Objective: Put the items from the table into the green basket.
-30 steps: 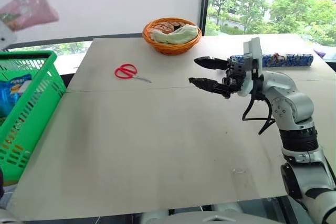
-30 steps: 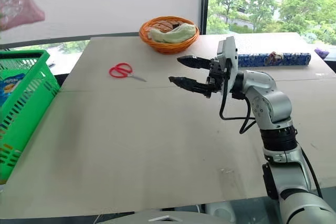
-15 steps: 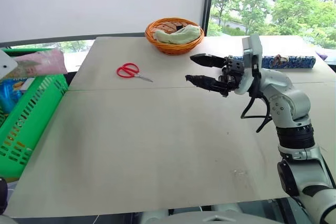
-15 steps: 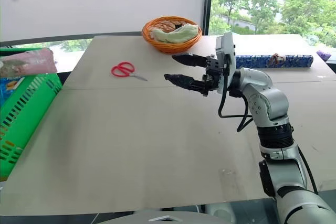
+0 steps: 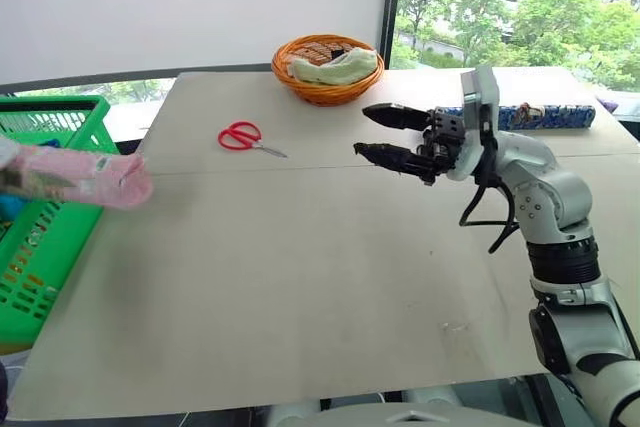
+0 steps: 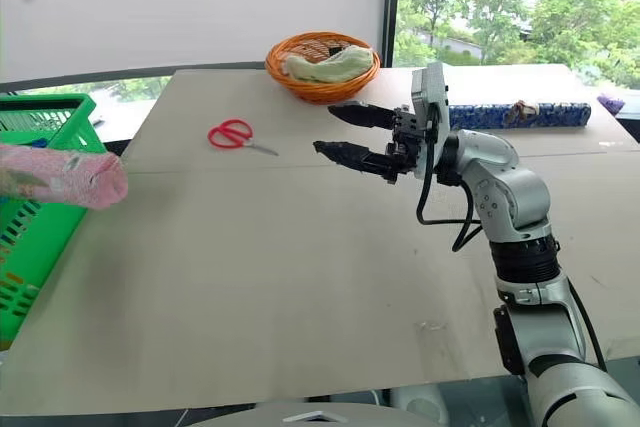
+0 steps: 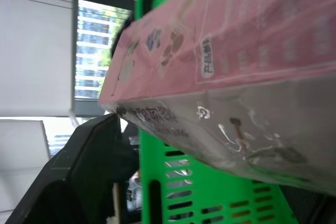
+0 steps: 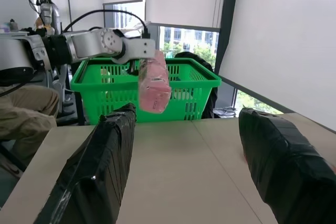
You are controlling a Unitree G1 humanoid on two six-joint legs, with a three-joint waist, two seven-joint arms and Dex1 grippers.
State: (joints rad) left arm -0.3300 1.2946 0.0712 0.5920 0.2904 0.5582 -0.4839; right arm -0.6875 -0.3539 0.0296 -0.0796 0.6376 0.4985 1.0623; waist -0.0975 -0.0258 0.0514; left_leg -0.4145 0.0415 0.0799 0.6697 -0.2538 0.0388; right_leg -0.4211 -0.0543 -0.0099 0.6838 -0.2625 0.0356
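The step in hand was judged to be the dropping of the long pink picture-printed box [image 5: 75, 176] into the bright green slotted plastic basket [image 5: 60, 105]. The box was seen in the air at the left gripper [image 8: 143, 56], level, above the basket's near rim and the left edge of the pale beige tabletop [image 5: 300, 277]. Whether it was gripped or already released could not be told. The right gripper [image 5: 362, 130] was held wide and empty over the table's middle.

Next, a reach for a remaining item would be called for.

On the table were counted one pair of red-handled scissors [image 5: 240, 136], one long dark-blue patterned roll [image 5: 545, 115] and one round orange wicker basket [image 5: 327, 69].
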